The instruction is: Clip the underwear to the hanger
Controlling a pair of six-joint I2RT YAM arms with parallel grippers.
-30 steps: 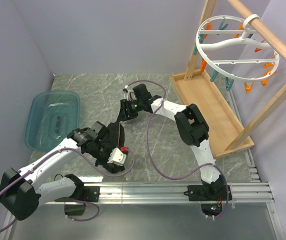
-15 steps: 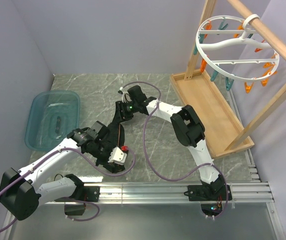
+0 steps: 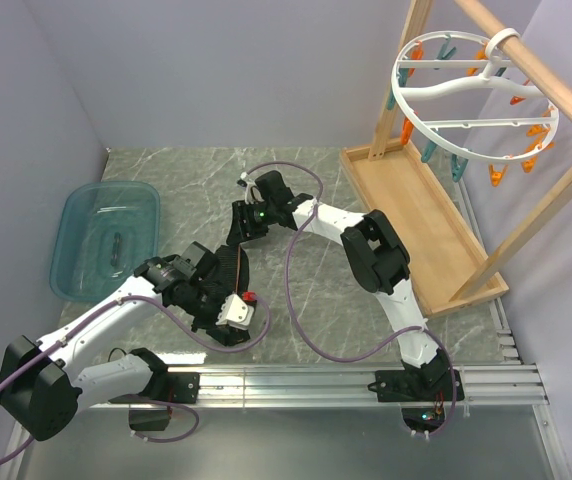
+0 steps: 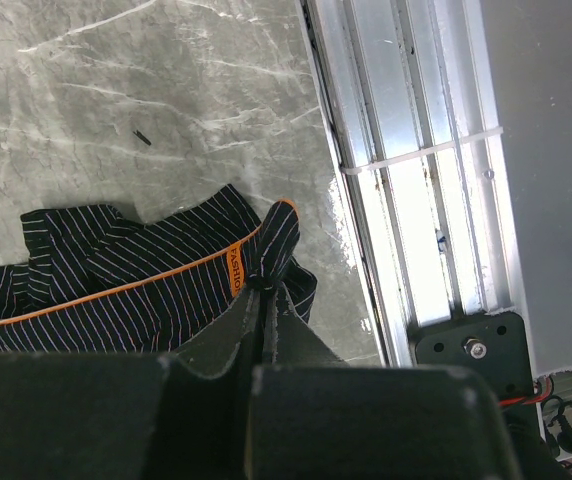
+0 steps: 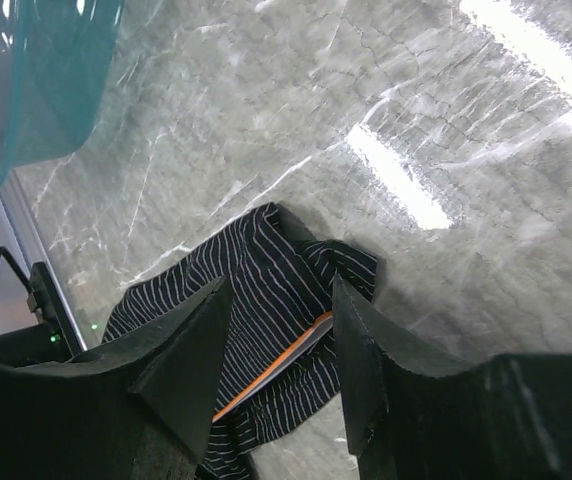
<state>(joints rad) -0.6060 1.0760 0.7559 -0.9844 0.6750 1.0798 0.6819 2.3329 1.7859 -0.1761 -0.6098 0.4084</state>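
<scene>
Right claw (image 5: 276, 300) is over the counter (image 3: 196, 170), away from the hanger (image 3: 476, 122), and hovers released astride the underwear (image 5: 266, 255). Left claw (image 4: 263, 290) grips the waistband (image 4: 234, 268) tight. Lift next, I reckon.

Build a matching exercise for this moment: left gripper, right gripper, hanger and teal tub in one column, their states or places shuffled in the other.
Column one:
1. left gripper
2. right gripper
3. hanger
4. teal tub

Column two:
A. hung on the wooden frame, far right
B. open, straddling the underwear
C. on the left side of the table
D. shut on the underwear's waistband edge

Pairs: 1-D, 2-B, 3-A, 4-C
</scene>
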